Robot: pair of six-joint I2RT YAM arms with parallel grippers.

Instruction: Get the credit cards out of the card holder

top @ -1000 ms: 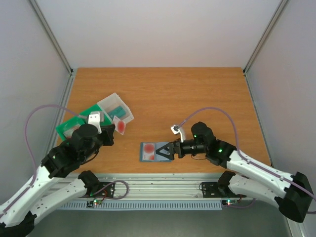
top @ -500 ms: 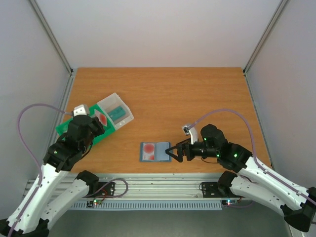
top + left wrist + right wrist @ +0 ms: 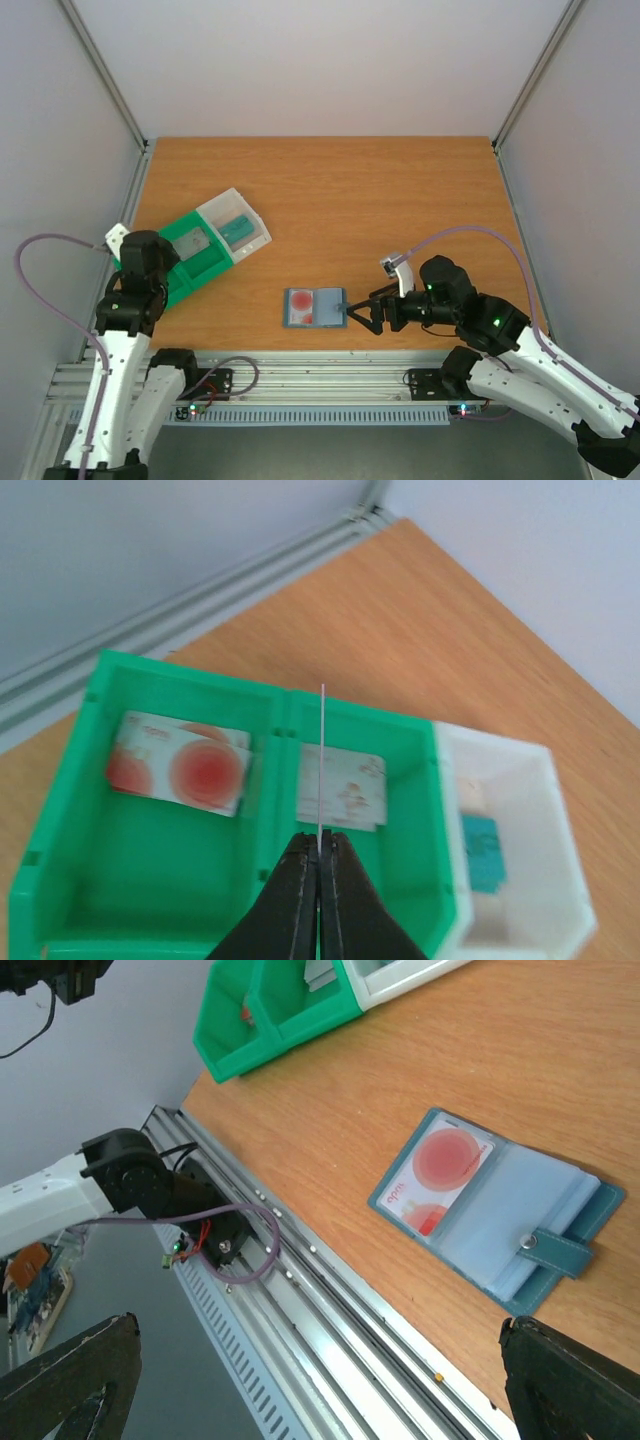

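- Two credit cards (image 3: 180,770) lay in the green tray (image 3: 190,675) at about 9 o'clock on the table (image 3: 350,190). The red-circled card was in the left compartment and a whitish card (image 3: 345,790) in the middle one, so that's clearly the drop-off spot.
- The left gripper (image 3: 321,842) hung over the tray, clenched on a thin card (image 3: 322,760) seen edge-on. My guess is it was held upright to slip down into a compartment.
- The card holder (image 3: 315,307) sat opened flat near 6 o'clock, with a red-marked card (image 3: 440,1172) tucked in one leaf.
- The right gripper (image 3: 360,315) was spread wide at the holder's 3 o'clock, just beside the tab clasp (image 3: 555,1248) and gripping nothing — probably lined up for the next card.
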